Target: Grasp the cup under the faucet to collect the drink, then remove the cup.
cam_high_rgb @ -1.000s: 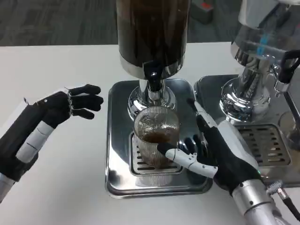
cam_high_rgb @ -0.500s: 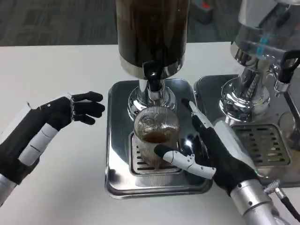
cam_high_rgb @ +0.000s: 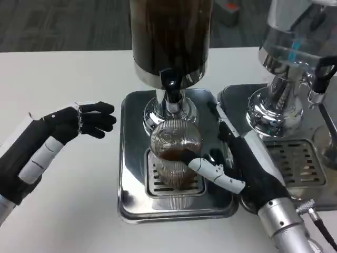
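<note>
A ribbed clear cup (cam_high_rgb: 175,153) with a little brown drink in it stands on the grate of the steel drip tray (cam_high_rgb: 131,158), right under the black faucet (cam_high_rgb: 171,87) of the dark drink dispenser (cam_high_rgb: 171,37). My right hand (cam_high_rgb: 247,166) lies against the cup's right side. Its thumb (cam_high_rgb: 210,171) reaches across the cup's front and touches the glass, while its other fingers (cam_high_rgb: 221,126) stay spread a little to the right of the cup. My left hand (cam_high_rgb: 68,124) hovers over the white table left of the tray, holding nothing, fingers pointing toward the dispenser.
A second dispenser (cam_high_rgb: 295,52) with a chrome base and its own drip tray (cam_high_rgb: 295,158) stands close on the right, just behind my right forearm. White table top (cam_high_rgb: 68,211) lies to the left and front.
My right hand has risen slightly and its thumb now sits a little higher on the cup's front. The left hand has barely moved. The cup stands where it was.
</note>
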